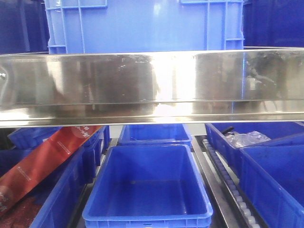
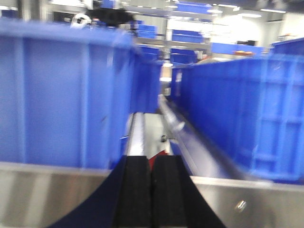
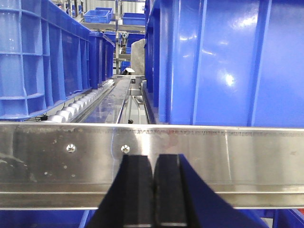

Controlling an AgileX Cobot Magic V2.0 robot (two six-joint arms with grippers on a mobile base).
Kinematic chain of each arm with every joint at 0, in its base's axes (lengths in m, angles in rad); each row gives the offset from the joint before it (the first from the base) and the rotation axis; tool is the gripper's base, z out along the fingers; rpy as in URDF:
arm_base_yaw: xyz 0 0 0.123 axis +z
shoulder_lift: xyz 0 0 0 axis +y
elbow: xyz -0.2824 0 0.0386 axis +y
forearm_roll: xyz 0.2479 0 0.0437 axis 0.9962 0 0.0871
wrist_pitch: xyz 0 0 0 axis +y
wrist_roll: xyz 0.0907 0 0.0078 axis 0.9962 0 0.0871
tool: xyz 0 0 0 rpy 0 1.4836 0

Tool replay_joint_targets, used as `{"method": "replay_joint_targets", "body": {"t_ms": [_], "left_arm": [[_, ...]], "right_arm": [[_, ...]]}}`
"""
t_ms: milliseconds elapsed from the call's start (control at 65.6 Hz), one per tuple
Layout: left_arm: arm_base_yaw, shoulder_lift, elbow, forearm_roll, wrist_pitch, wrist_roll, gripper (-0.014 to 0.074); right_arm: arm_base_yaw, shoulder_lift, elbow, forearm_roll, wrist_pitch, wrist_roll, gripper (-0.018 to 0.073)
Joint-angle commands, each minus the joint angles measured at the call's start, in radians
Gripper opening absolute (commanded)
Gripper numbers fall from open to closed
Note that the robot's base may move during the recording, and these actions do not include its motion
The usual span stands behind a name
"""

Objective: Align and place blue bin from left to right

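Bright medium-blue, tall and smooth-walled, with ribbed grid panels at both upper corners: the blue bin (image 1: 142, 26) on the upper shelf, just behind the steel front rail (image 1: 152, 85), roughly centred along that edge. Broad wall square to the rail; long axis probably parallel to the front edge, though cropped at top and hard to confirm. Darker navy bins (image 1: 273, 23) close by on both sides.

Only in the front view: the lower level, with a shallow rolled-rim bin (image 1: 148, 190) centred under the rail, a second one (image 1: 154, 134) behind it, a red packet (image 1: 45, 159) leaning across the bins at lower left, and a roller track (image 1: 228, 178) beside a bin holding a clear bag (image 1: 247, 138).

Only in the left wrist view: the left gripper (image 2: 152, 190), black pads pressed together on nothing, level with the rail, facing the gap between the blue bin (image 2: 61, 95) and a neighbouring crate (image 2: 242, 114); picture blurred.

Only in the right wrist view: the right gripper (image 3: 154, 190), pads likewise together and empty, in front of the rail, with a glossy blue wall (image 3: 228, 61) right behind that edge and a ribbed crate (image 3: 42, 61) across a roller lane (image 3: 80, 107).
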Motion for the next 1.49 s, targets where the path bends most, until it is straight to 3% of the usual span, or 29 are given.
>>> {"method": "replay_joint_targets", "body": {"t_ms": [0, 244, 457, 914, 1082, 1478], "left_arm": [[0.009, -0.062, 0.052, -0.040, -0.024, 0.065, -0.0111], [0.007, -0.142, 0.114, -0.047, -0.047, 0.086, -0.0111], [-0.045, -0.142, 0.114, -0.054, -0.007, 0.086, -0.0111], [-0.044, -0.142, 0.114, -0.054, 0.018, 0.089, -0.0111], [-0.044, -0.142, 0.114, -0.054, 0.068, 0.126, -0.0111], [-0.044, -0.142, 0.114, -0.054, 0.049, 0.139, -0.0111]], "right_arm": [[-0.006, -0.003, -0.001, 0.004, -0.025, -0.008, -0.0078], [-0.006, -0.003, -0.001, 0.004, -0.025, -0.008, -0.0078], [-0.006, -0.003, -0.001, 0.004, -0.025, -0.008, -0.0078], [-0.006, -0.003, -0.001, 0.004, -0.025, -0.008, -0.0078], [-0.006, -0.003, -0.001, 0.004, -0.025, -0.008, -0.0078], [-0.006, -0.003, -0.001, 0.004, -0.025, -0.008, -0.0078]]}}
